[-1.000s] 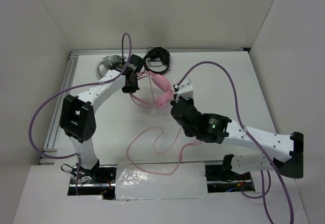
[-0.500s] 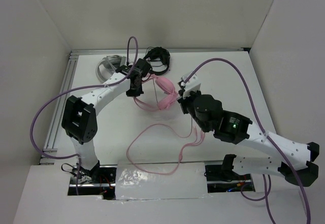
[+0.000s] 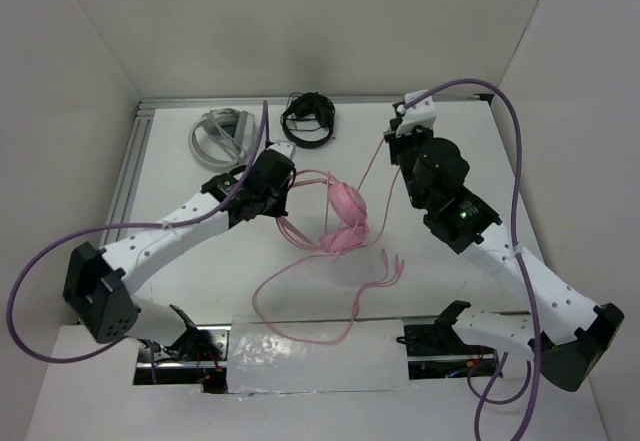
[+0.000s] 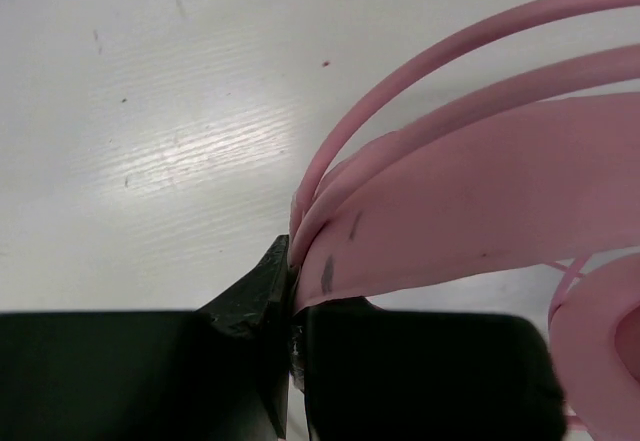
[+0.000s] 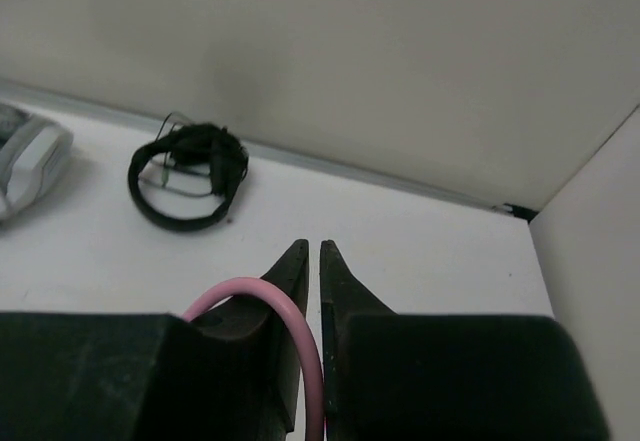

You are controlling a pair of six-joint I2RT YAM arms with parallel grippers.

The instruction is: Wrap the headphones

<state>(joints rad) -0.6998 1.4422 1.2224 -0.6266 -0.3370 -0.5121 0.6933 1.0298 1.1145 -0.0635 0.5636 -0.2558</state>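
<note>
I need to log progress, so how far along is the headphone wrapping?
Done: both grips are set, and a strand of cable already runs around the headband. In hand: the left hand clamps the headband of the pink headphones, and the right hand pinches the cable, raised toward the back. Left: most of the cable lies in loose loops at the front, so most of the winding remains.

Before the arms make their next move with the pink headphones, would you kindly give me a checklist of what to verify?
1. Grip of the left gripper on the headband: ok, clamped.
2. The cable between the nearly closed jaws of the right gripper: ok.
3. The black headphones and grey-white headphones apart from the cable: ok.
4. Loose cable on the table free of knots: cannot tell.
5. The earcups resting on the table: cannot tell.
</note>
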